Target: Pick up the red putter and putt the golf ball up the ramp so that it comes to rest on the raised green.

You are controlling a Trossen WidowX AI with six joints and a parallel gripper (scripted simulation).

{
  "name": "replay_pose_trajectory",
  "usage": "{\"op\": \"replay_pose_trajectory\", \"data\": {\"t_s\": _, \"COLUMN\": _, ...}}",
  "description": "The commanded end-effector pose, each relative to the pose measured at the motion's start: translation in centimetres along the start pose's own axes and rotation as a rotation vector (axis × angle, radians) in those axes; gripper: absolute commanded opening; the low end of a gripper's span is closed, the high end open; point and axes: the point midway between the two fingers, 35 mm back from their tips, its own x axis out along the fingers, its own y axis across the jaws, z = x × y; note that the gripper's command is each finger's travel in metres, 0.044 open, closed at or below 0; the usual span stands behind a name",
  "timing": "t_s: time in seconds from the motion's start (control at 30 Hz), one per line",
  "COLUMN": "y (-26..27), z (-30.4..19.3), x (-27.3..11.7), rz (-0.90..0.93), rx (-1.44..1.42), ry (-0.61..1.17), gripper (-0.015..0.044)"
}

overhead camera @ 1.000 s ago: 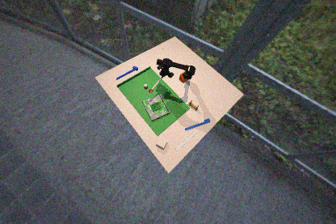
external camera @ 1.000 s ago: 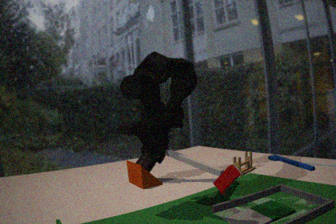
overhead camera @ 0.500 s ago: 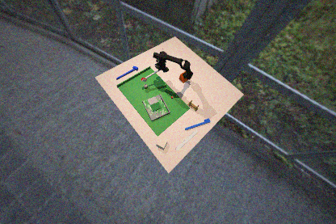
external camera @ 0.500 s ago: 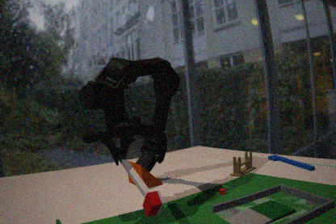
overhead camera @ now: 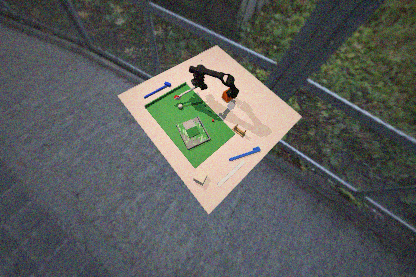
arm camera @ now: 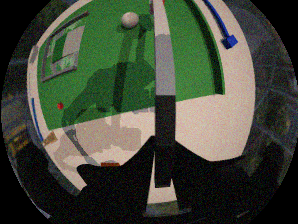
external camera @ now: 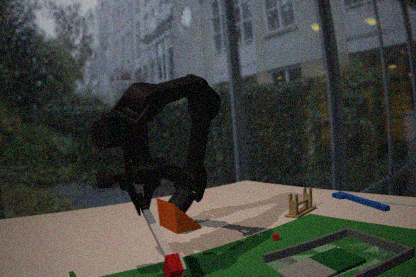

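My gripper [overhead camera: 201, 86] [external camera: 143, 210] [arm camera: 158, 139] is shut on the dark grip of the red putter. The putter's pale shaft [overhead camera: 187, 92] [external camera: 155, 234] [arm camera: 165, 62] slants down and away from the fingers. Its red head [overhead camera: 176, 97] [external camera: 173, 265] is near the mat's back edge; in the wrist view it is mostly cut off at the top. The white golf ball [overhead camera: 180, 106] [arm camera: 130, 19] lies on the green mat, a short way from the head. The raised green [overhead camera: 193, 131] [external camera: 338, 259] [arm camera: 59, 46] sits inside a grey-walled frame beyond the ball. Contact between head and ball does not show.
A dark raised edge [overhead camera: 165, 95] [arm camera: 210, 50] borders the mat. A small red cube [overhead camera: 213, 120] [external camera: 275, 237] [arm camera: 60, 106] lies on it. A wooden rack [overhead camera: 239, 130] [external camera: 300, 203] and a blue putter [overhead camera: 245, 154] [external camera: 361, 201] stand outside; another blue putter [overhead camera: 157, 90] lies opposite.
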Motion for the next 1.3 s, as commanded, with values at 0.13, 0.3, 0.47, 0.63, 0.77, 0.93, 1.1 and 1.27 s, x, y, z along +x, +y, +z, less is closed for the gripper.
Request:
{"op": "replay_pose_trajectory", "data": {"t_s": 0.13, "y": 0.1, "z": 0.0, "x": 1.9, "rz": 0.006, "rx": 0.006, "ry": -0.005, "gripper": 0.0000}}
{"op": "replay_pose_trajectory", "data": {"t_s": 0.3, "y": 0.1, "z": 0.0, "x": 2.5, "rz": 0.006, "rx": 0.006, "ry": -0.005, "gripper": 0.0000}}
{"op": "replay_pose_trajectory", "data": {"t_s": 0.47, "y": 0.1, "z": 0.1, "x": 3.3, "rz": 0.006, "rx": 0.006, "ry": -0.006, "gripper": 0.0000}}
{"op": "replay_pose_trajectory", "data": {"t_s": 0.63, "y": 0.1, "z": 0.1, "x": 4.1, "rz": 0.007, "rx": 0.006, "ry": -0.006, "gripper": 0.0000}}
{"op": "replay_pose_trajectory", "data": {"t_s": 0.77, "y": 0.1, "z": 0.0, "x": 4.8, "rz": 0.007, "rx": 0.006, "ry": -0.006, "gripper": 0.0000}}
{"op": "replay_pose_trajectory", "data": {"t_s": 0.93, "y": 0.1, "z": 0.0, "x": 4.6, "rz": 0.003, "rx": 0.000, "ry": 0.002, "gripper": 0.0000}}
{"op": "replay_pose_trajectory", "data": {"t_s": 1.1, "y": 0.1, "z": 0.0, "x": 4.6, "rz": 0.003, "rx": 0.000, "ry": 0.002, "gripper": 0.0000}}
{"op": "replay_pose_trajectory", "data": {"t_s": 1.27, "y": -0.3, "z": 0.0, "x": 4.6, "rz": 0.003, "rx": 0.000, "ry": 0.001, "gripper": 0.0000}}
